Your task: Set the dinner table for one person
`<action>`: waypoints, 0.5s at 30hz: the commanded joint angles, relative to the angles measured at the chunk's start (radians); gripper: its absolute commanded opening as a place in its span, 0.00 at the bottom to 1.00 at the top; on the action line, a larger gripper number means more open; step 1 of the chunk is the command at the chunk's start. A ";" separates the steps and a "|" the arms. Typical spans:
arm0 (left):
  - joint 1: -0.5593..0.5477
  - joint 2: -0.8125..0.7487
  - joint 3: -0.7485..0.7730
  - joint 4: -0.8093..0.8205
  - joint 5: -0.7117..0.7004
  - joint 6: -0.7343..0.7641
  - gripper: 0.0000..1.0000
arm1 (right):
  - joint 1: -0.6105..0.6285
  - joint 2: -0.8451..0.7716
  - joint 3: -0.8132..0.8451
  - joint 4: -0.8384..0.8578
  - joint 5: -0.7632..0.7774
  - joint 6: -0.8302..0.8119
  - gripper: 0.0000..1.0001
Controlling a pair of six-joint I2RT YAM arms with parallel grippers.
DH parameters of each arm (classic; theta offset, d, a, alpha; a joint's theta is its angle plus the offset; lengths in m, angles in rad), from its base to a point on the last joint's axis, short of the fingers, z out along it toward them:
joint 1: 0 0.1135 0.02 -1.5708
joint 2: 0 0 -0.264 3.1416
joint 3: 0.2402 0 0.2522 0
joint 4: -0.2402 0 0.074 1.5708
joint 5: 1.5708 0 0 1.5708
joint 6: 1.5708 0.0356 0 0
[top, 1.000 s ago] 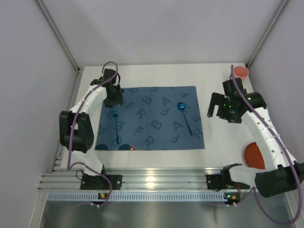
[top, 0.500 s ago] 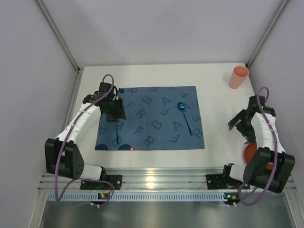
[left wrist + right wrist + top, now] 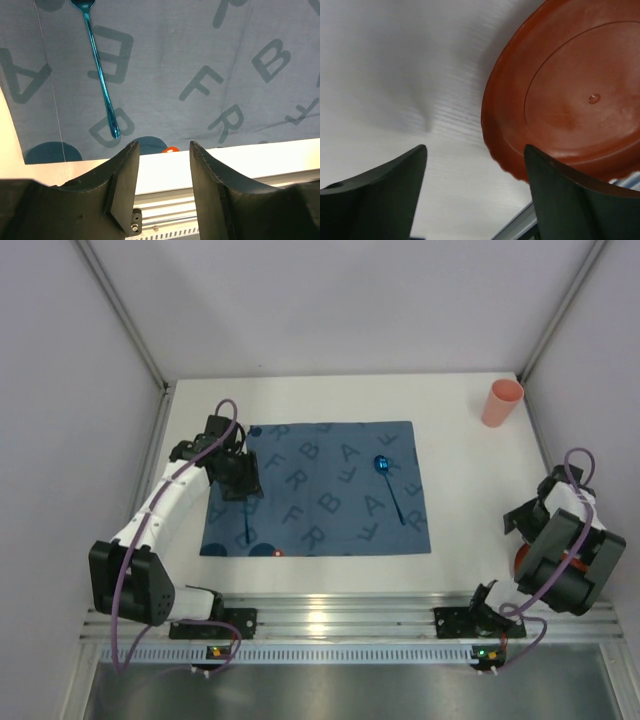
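White worktop [image 3: 460, 440] with grey booth walls all round, and the big news is my right arm. A second ago it was up high to the right of the placemat, now it's swung back to the near right edge and sits over the red plate [image 3: 570, 110]. The right tool [image 3: 475, 150] has its fingers spread wide with nothing between them, and the plate rim is just beside one of them. My guess is the plate's next, since the middle of the placemat [image 3: 320, 480] has no plate on it yet

My left arm pulled back a little too. The left tool [image 3: 162, 146] hovers over the near left part of the mat, fingers apart, holding nothing. The blue fork [image 3: 100, 85] (I think it's a fork, the head's cut off in my wrist view) lies flat on the cloth. The blue spoon [image 3: 390, 485] lies on the right side, so the cutlery looks sorted

Textures: the plate is smooth matte plastic, shallow, with a raised ring and a thin lip, so it could be fiddly to pinch. The cutlery is skinny shiny metallic blue. The mat is soft woven cloth with printed letters, lying flat on the smooth hard worktop
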 commanded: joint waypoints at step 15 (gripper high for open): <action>0.003 0.024 0.005 -0.024 -0.023 -0.026 0.48 | -0.031 0.096 0.030 0.162 -0.132 0.027 0.00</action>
